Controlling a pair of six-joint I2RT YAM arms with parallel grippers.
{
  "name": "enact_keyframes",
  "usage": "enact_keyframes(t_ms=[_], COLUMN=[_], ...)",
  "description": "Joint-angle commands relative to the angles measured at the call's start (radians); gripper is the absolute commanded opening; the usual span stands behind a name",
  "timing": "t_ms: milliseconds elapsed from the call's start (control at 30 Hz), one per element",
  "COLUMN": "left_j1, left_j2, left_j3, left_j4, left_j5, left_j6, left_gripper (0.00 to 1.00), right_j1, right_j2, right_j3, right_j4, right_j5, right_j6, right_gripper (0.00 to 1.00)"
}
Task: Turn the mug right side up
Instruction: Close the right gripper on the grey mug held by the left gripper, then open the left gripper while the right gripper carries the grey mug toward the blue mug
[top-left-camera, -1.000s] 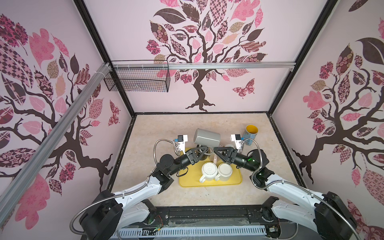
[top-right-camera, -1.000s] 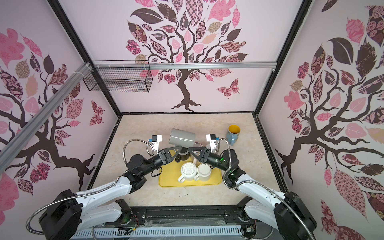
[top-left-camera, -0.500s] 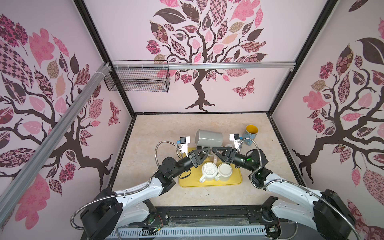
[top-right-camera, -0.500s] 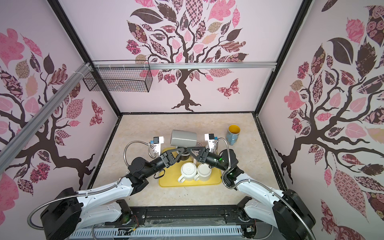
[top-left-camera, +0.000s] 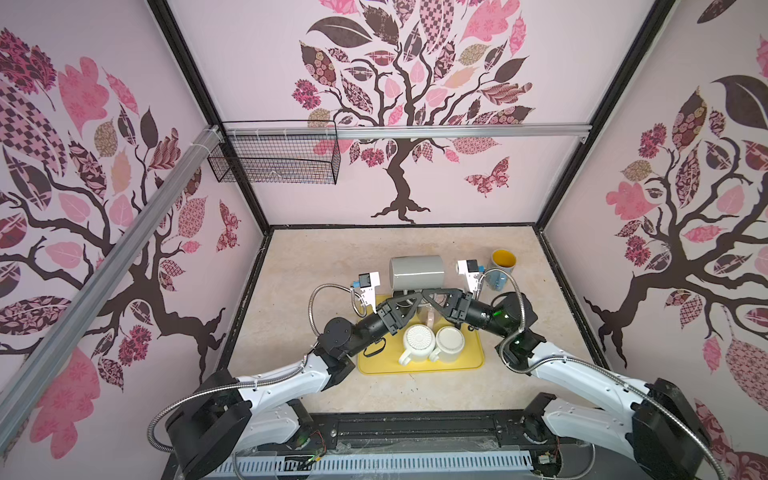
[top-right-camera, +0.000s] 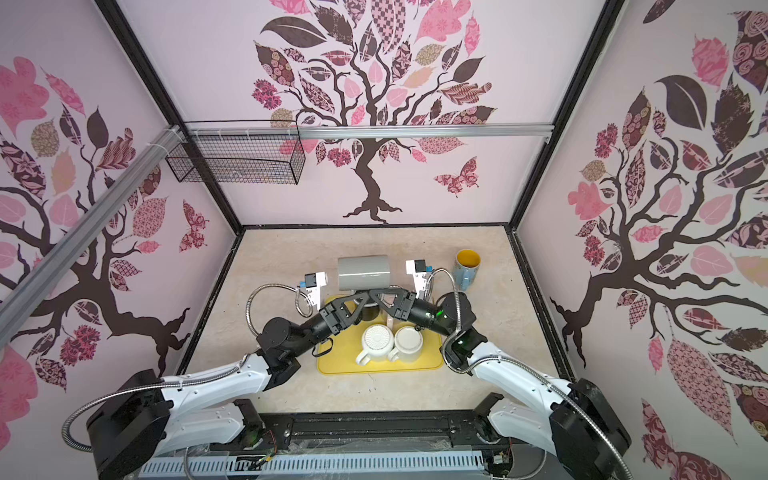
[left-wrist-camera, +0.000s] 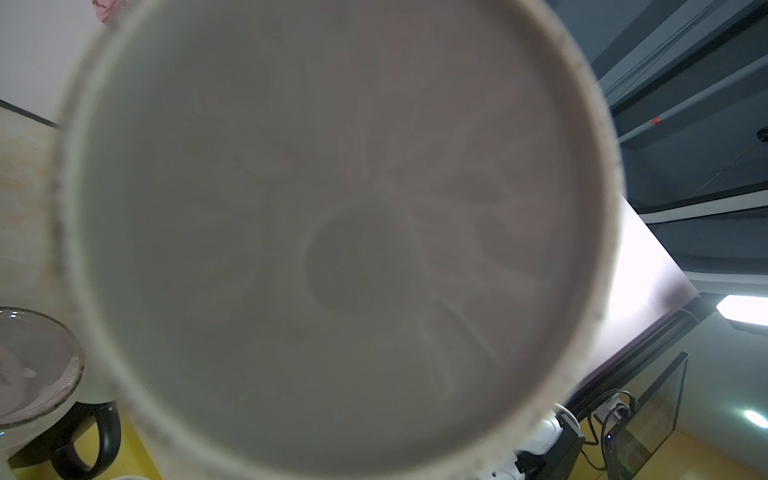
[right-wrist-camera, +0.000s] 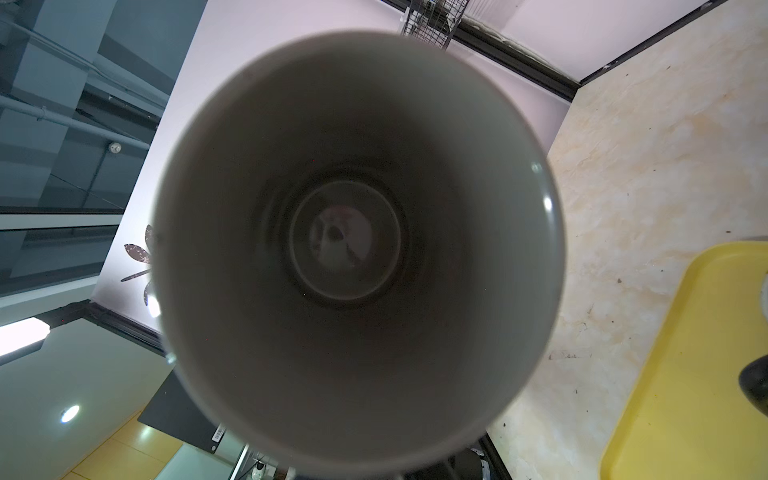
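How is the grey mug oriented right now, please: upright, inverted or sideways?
Sideways: the grey mug lies horizontal in both top views, and its mouth fills the right wrist view.

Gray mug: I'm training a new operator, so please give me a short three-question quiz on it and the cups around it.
1. True or false: the gray mug stands upright on the yellow tray.
2. How many white mugs sit upside down on the tray?
3. Which mug stands right side up on the table? A) blue mug B) gray mug C) a white mug
Key: 1 false, it is held on its side above the tray; 2 two; 3 A.
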Motion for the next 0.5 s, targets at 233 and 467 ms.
enact_keyframes(t_ms=[233, 467], left_j1=[-0.035, -0.01], left_j2=[-0.152, -0.357], left_j3=[0.066, 0.186], left_j4=[-0.535, -1.087], left_j5=[0.036, -0.203], left_j6=[0.208, 0.446], left_gripper=[0.96, 0.96], right_j1=[-0.02, -0.02], right_j2=[0.005, 0.001], right_j3=[0.145, 0.27], right_j4=[-0.016, -0.335], right_j5=[0.138, 0.17], right_j6=[-0.096, -0.269], right_gripper=[0.0, 0.0])
